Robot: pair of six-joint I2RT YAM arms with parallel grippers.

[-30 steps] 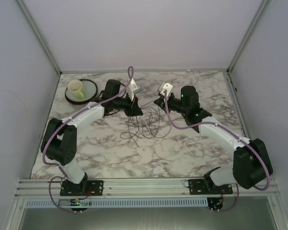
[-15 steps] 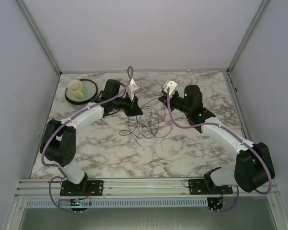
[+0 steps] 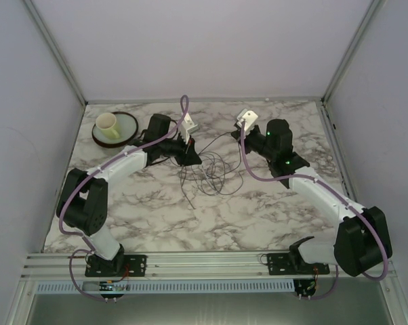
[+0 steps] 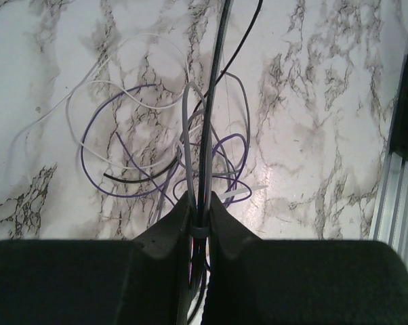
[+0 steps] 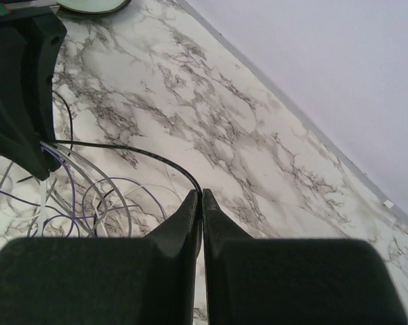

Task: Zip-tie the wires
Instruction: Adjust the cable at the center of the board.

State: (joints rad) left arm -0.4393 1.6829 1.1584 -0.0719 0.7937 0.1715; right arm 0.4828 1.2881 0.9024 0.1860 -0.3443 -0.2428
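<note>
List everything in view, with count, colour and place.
wires: one loose tangle, purple, white, grey and black, mid-table
black strand: one, running from left hand to right hand
plate: one, dark with greenish rim, far left corner
cup: one, cream, on the plate
table: one, white-grey marble
rail: one, silver, near edge
arms: two, black and white, left arm, right arm
left hand: black, shut on the wires
right hand: black, shut on the black strand

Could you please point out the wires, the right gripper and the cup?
wires [image 4: 205, 169], left wrist view, dark strand above the fingertips.
right gripper [image 5: 202, 196], right wrist view, between its fingertips.
cup [image 3: 108, 124], top view, its middle.
</note>
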